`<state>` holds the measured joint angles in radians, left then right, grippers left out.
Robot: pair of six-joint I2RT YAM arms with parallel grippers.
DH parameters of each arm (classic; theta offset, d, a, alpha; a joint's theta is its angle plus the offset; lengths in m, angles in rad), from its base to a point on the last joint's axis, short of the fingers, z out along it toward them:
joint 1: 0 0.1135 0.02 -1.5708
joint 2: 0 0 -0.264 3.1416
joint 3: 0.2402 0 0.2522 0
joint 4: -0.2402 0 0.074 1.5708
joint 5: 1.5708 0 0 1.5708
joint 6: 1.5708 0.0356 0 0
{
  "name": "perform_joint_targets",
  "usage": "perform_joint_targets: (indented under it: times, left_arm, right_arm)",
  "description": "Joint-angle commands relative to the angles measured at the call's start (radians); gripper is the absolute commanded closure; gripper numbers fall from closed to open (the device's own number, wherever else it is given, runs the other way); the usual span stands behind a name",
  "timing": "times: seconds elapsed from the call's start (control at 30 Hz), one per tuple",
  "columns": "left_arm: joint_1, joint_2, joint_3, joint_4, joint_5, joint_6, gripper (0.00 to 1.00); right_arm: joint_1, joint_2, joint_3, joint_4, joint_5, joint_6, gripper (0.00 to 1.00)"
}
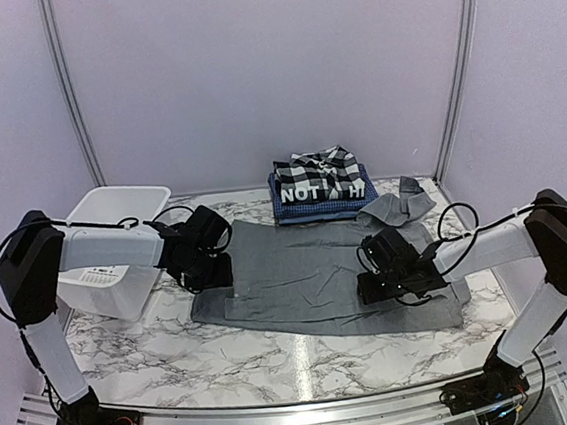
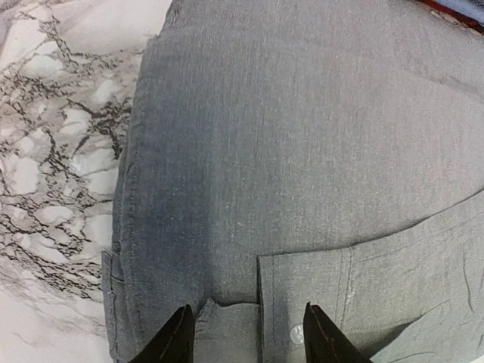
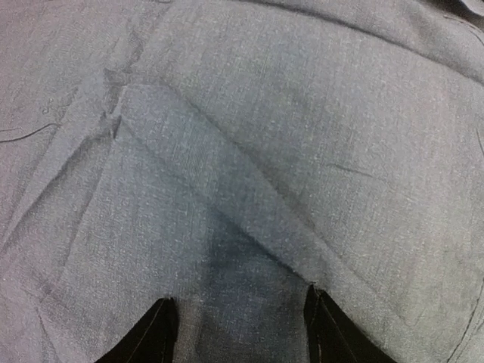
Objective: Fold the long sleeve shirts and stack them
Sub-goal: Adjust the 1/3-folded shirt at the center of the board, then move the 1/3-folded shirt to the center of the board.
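A plain grey button-up shirt (image 1: 300, 276) lies spread flat across the middle of the marble table, its collar (image 1: 403, 204) at the back right. My left gripper (image 1: 212, 273) is open, low over the shirt's left edge; the left wrist view shows its fingertips (image 2: 175, 344) astride a buttoned cuff (image 2: 333, 302). My right gripper (image 1: 376, 286) is open, pressed low on the shirt's right part, with grey cloth (image 3: 249, 189) filling the right wrist view. A stack of folded shirts, black-and-white plaid (image 1: 317, 167), black lettered (image 1: 322, 191) and blue checked (image 1: 313, 210), sits at the back.
A white plastic tub (image 1: 116, 249) stands at the left, close behind my left arm. Bare marble table (image 1: 177, 353) lies in front of the shirt. White walls and metal posts close off the back and sides.
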<state>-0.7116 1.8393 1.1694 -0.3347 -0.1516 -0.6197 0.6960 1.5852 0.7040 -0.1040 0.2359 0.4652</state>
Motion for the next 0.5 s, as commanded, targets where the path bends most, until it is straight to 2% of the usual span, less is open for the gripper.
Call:
perform_joint_targets:
  times: [0.0, 0.17, 0.23, 0.37, 0.47]
  left_arm:
    - [0.006, -0.104, 0.018, -0.018, -0.001, 0.039, 0.48]
    - [-0.051, -0.157, -0.02, -0.021, 0.069, 0.028, 0.49]
    - [-0.096, -0.148, -0.024, -0.02, 0.082, 0.022, 0.56]
    - [-0.145, -0.082, -0.008, -0.018, 0.092, 0.008, 0.77]
    - [-0.147, -0.029, 0.006, -0.015, 0.081, 0.003, 0.85]
  right_arm:
    - [-0.008, -0.018, 0.0, -0.002, 0.01, 0.02, 0.43]
    - [-0.008, -0.123, 0.043, -0.069, 0.043, 0.007, 0.43]
    - [-0.007, -0.149, 0.058, -0.069, 0.03, -0.003, 0.43]
    - [-0.006, -0.127, 0.085, -0.052, 0.004, -0.022, 0.43]
    - [-0.007, -0.085, 0.097, -0.039, -0.016, -0.025, 0.43]
